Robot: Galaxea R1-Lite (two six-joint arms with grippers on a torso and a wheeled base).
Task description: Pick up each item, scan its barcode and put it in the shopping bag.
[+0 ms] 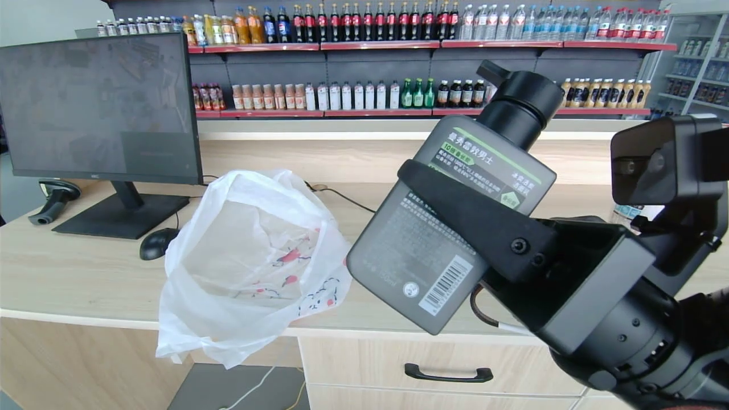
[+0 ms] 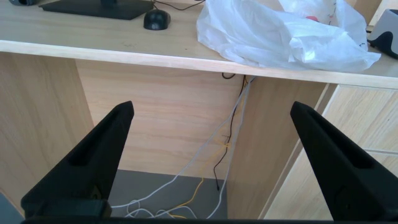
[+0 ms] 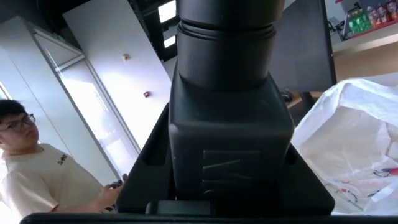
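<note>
A dark grey pump bottle [image 1: 450, 228] with a black cap hangs tilted above the counter's front edge, its barcode facing me. My right gripper [image 1: 455, 210] is shut on the bottle [image 3: 230, 124], one finger [image 1: 472, 219] lying across its back face. The white plastic shopping bag [image 1: 256, 262] sits open on the wooden counter, just left of the bottle; the bag [image 2: 286, 31] also drapes over the counter edge. My left gripper [image 2: 211, 162] is open, low in front of the counter below the bag, with nothing between its fingers [image 2: 93, 162].
A monitor [image 1: 99, 108] on a stand, a black mouse [image 1: 156, 242] and a handheld barcode scanner [image 1: 54, 199] occupy the counter's left side. A cable [image 1: 342, 196] runs behind the bag. Drawers [image 1: 447, 373] sit under the counter, loose cables [image 2: 217, 155] hang beneath. Drink shelves line the back wall.
</note>
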